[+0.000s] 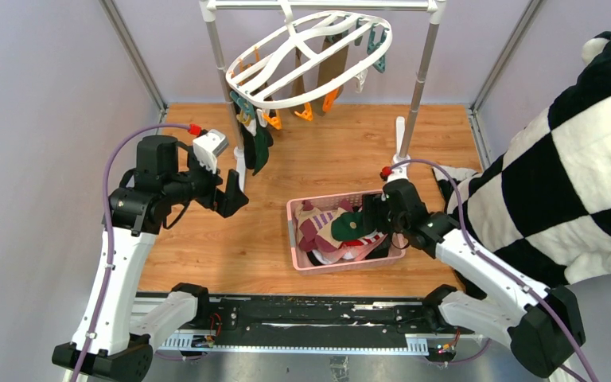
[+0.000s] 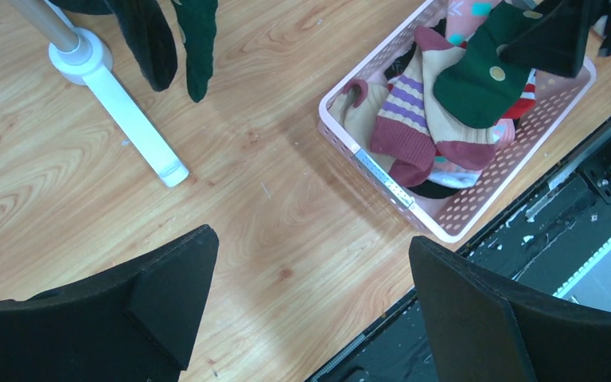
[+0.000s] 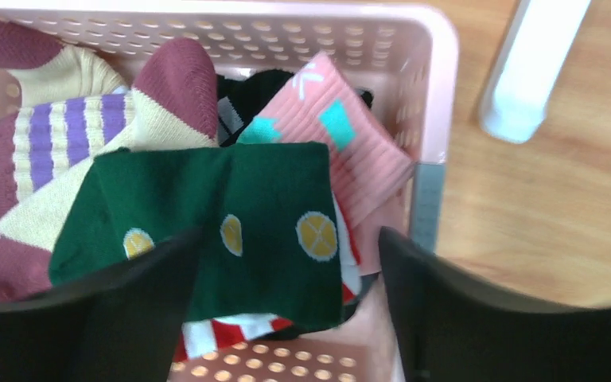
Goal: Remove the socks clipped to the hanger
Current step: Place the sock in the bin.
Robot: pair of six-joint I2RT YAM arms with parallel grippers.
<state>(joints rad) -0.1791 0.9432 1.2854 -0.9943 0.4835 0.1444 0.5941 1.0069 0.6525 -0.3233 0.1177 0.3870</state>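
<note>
Nearest the lens in the right wrist view, the right gripper (image 3: 286, 239) hovers low over a pink basket (image 3: 437, 79). Its two black fingers (image 3: 127, 318) stand well apart with nothing pinched between them. Below it a green sock (image 3: 231, 207) with yellow dots lies loose on top of the heap, its long axis running left to right across the frame. The left gripper (image 2: 310, 243) is spread as wide as it goes and is empty too, looking down on the wooden table (image 2: 247, 199) between the basket and the white foot of the rack (image 2: 131, 119). In the overhead view the hanger (image 1: 310, 60) hangs from the rack's top bar in the upper middle, tilted, its long axis running from lower left to upper right. Two dark socks (image 1: 256, 147) are still clipped at the low left end and hang straight down, toes toward the table, while brown socks (image 1: 330, 68) hang under the upper-right part. The step in hand looks like a pick-up from the basket, just under way. The next move probably calls for the right gripper to lower to the green sock and close on it.
</note>
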